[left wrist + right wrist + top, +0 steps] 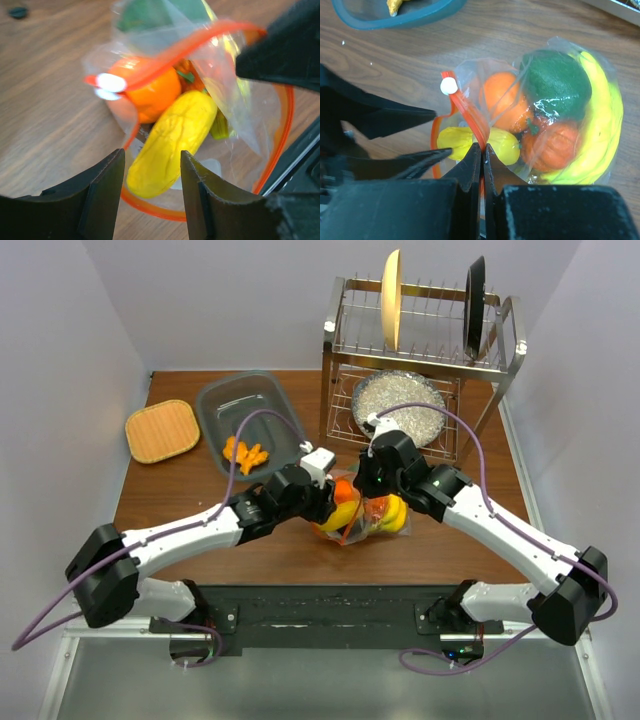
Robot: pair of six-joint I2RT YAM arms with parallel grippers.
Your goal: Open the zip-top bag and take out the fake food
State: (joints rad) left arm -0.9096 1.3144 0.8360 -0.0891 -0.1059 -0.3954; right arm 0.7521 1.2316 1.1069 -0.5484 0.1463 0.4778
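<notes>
The zip-top bag (372,522) lies on the wooden table (170,480), directly under the 2 grippers. The top view hides the grasp beneath the wrists. The right wrist view shows the right gripper (483,150) pinched closed on the bag's orange-red zip strip (465,112), just below its white slider (448,86). The left wrist view alone shows the mouth pulled into an open loop. There the left gripper (152,160) is partly open, with a yellow lemon (170,145) just beyond the gap.

The fake food is all inside the bag: beyond the lemon sit an orange (152,95), a green piece (555,82), a reddish-orange piece (552,145) and a banana bunch (605,125). The top view shows the whole grey tub (215,405), far left of the fingers, holding small orange pieces (245,452).
</notes>
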